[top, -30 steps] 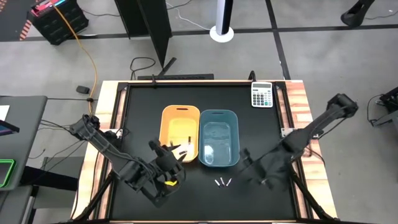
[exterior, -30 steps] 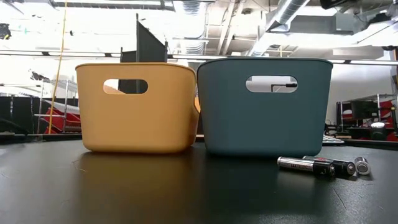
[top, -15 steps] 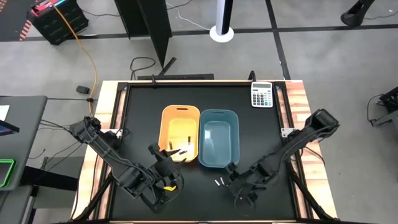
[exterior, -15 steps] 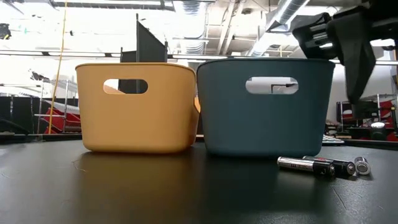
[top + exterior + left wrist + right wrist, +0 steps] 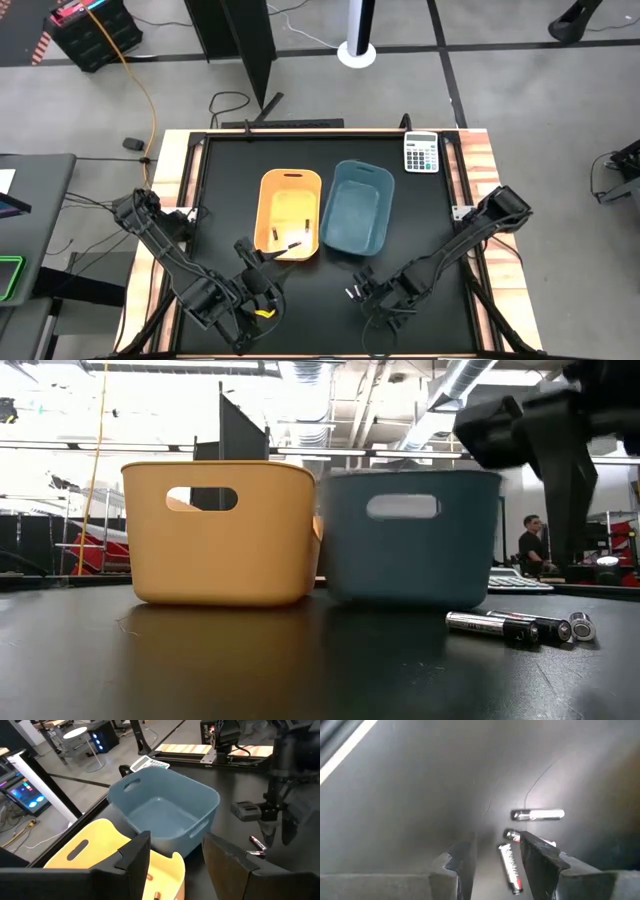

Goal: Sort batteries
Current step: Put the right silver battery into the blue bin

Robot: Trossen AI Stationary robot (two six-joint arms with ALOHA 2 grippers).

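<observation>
No text, label, brand or number can be read anywhere in these views. The batteries [image 5: 512, 870] on the worktop [image 5: 420, 220] carry red and pale printed bands, but the lettering is too small to make out. The calculator [image 5: 421, 153] at the far right corner shows rows of keys with no legible digits or markings. The yellow bin [image 5: 290, 212] and blue bin [image 5: 357, 208] have plain walls.
</observation>
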